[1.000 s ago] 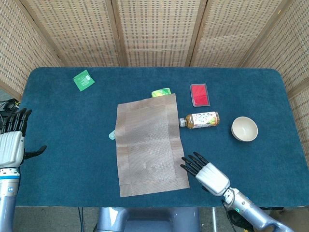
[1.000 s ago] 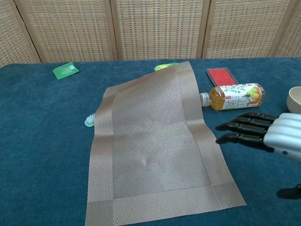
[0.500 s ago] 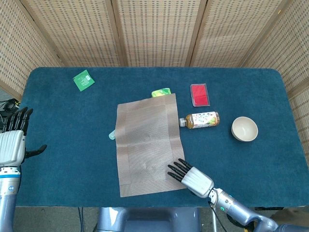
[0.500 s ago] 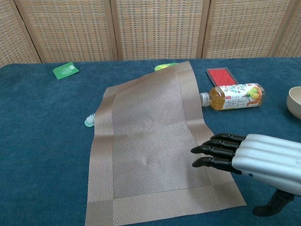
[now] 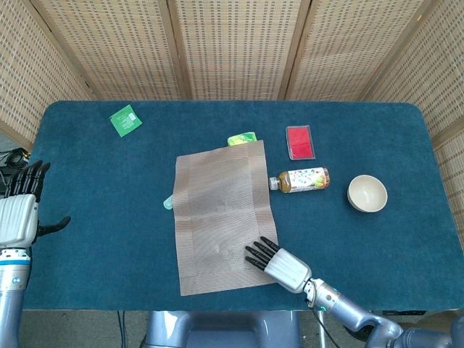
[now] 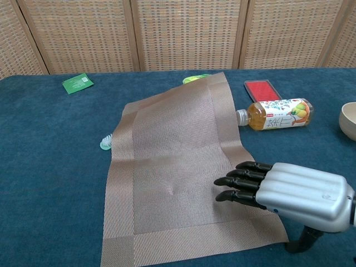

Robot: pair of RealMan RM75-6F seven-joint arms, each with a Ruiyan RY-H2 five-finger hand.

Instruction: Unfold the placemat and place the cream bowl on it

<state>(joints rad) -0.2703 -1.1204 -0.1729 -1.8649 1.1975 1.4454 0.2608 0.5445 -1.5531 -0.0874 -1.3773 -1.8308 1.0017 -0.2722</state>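
Note:
The brown woven placemat (image 5: 221, 214) (image 6: 178, 167) lies unfolded on the blue table, its far edge resting raised on a green item. My right hand (image 5: 279, 265) (image 6: 283, 189) is flat, palm down, fingers stretched out over the mat's near right corner, holding nothing. The cream bowl (image 5: 367, 193) (image 6: 349, 120) stands upright on the cloth at the right, apart from the mat. My left hand (image 5: 18, 210) hangs open off the table's left edge, holding nothing.
A tea bottle (image 5: 301, 180) (image 6: 275, 114) lies on its side between mat and bowl. A red flat box (image 5: 300, 141) lies behind it. A green packet (image 5: 125, 119) is at the far left, a lime-green item (image 5: 242, 138) under the mat's far edge, a small mint object (image 5: 168, 204) at its left edge.
My right hand has slid left from the bare cloth onto the mat's near right corner. The left hand, mat and bowl have stayed put.

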